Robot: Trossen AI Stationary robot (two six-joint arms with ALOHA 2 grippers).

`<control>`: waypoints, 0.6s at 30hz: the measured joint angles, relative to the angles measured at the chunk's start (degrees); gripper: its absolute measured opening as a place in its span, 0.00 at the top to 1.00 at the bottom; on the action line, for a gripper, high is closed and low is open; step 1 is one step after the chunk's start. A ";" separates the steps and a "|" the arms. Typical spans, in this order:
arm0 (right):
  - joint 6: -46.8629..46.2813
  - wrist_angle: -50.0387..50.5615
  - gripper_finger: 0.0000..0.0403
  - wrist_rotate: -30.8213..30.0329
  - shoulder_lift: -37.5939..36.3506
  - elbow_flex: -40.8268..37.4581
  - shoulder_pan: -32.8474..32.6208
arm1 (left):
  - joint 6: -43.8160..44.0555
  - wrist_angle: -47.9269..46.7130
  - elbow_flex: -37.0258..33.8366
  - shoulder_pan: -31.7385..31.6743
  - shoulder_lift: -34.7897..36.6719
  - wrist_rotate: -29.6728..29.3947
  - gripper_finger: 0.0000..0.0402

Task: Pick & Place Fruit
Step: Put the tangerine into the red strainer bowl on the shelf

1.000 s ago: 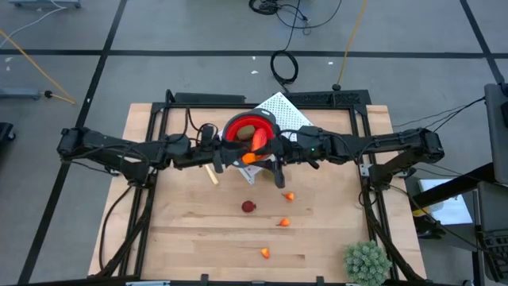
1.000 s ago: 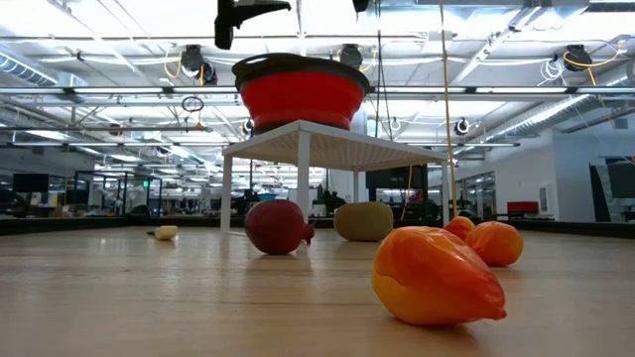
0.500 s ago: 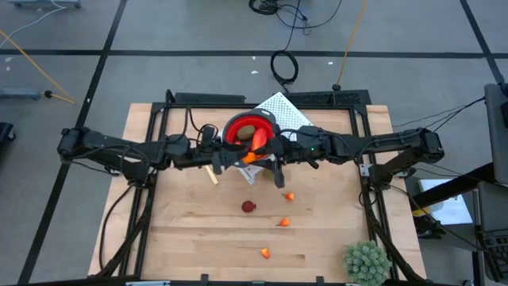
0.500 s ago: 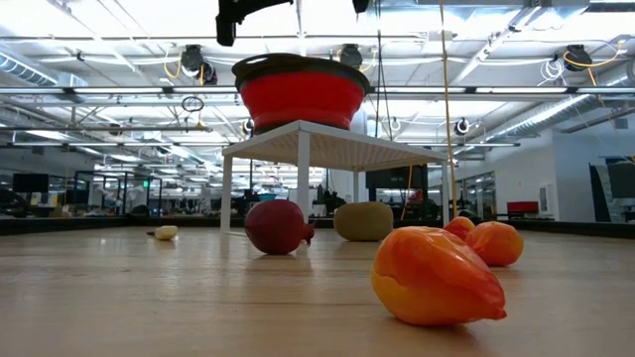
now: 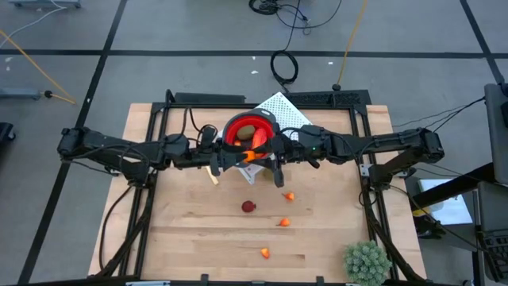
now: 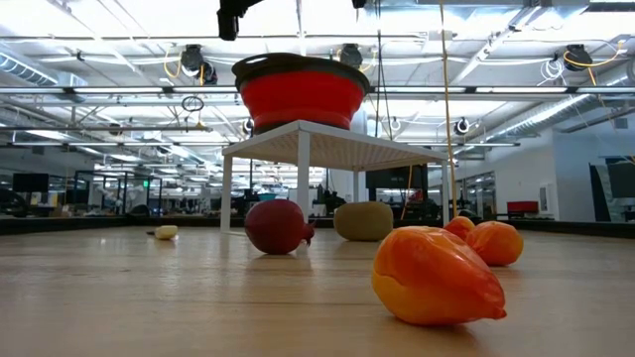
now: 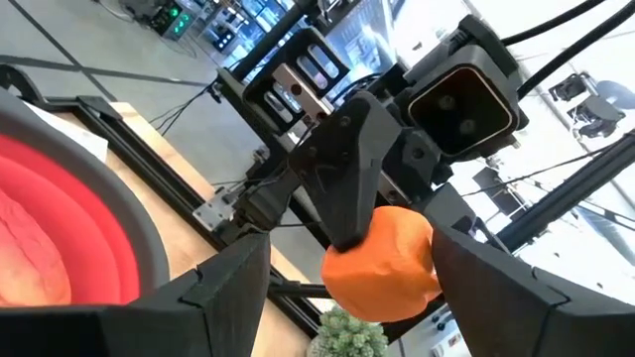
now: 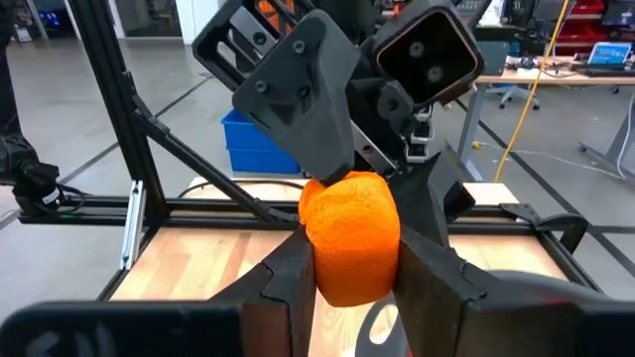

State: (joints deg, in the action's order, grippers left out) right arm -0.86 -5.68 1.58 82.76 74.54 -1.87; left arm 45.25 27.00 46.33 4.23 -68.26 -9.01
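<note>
My right gripper (image 5: pixel 262 151) is shut on an orange fruit piece (image 8: pixel 350 236) just in front of the red bowl (image 5: pixel 238 121), which stands on a white stand (image 6: pixel 327 149). My left gripper (image 5: pixel 238 156) faces it, open, with its fingers on either side of the same piece (image 7: pixel 382 263). An olive-brown oval (image 5: pixel 248 131) and a red-orange piece (image 5: pixel 259 140) lie in the bowl. On the table lie a dark red ball (image 5: pixel 248 206), three orange bits, the nearest (image 5: pixel 264 253), and an olive-brown oval (image 6: pixel 363 220). My right gripper pinches the orange piece by its two sides (image 8: pixel 316 260) between its two fingers. It comes roughly level from the table's right. The piece is lifted clear, high above the table.
A cream-handled knife (image 5: pixel 211 175) lies left of the stand. A spiky green plant ball (image 5: pixel 367 262) sits at the near right corner. Free wood shows at the near left of the table (image 5: pixel 175 238).
In the low view my left gripper has gone up a little, so less of it shows at the picture's top. The orange piece stays held between the two grippers. The fruit on the table has not moved.
</note>
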 joint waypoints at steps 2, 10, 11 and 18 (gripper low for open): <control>0.00 -0.32 0.73 0.00 0.00 0.00 0.00 | 0.01 -0.10 0.00 0.00 0.06 0.00 0.31; -0.18 -1.31 0.73 -1.78 0.72 0.00 0.13 | -0.04 -0.09 0.00 -0.02 0.06 -0.04 0.31; -0.52 -1.58 0.73 -2.09 0.91 0.00 0.13 | -0.07 -0.15 0.00 -0.04 -0.01 -0.05 0.31; -1.25 -3.41 0.73 -3.24 2.50 -0.07 0.17 | -0.08 0.04 0.00 -0.02 -1.09 0.78 0.31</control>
State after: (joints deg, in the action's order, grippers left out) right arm -2.11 -9.09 -1.66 85.26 74.48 -1.69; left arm 45.17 27.04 46.33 4.21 -69.36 -8.24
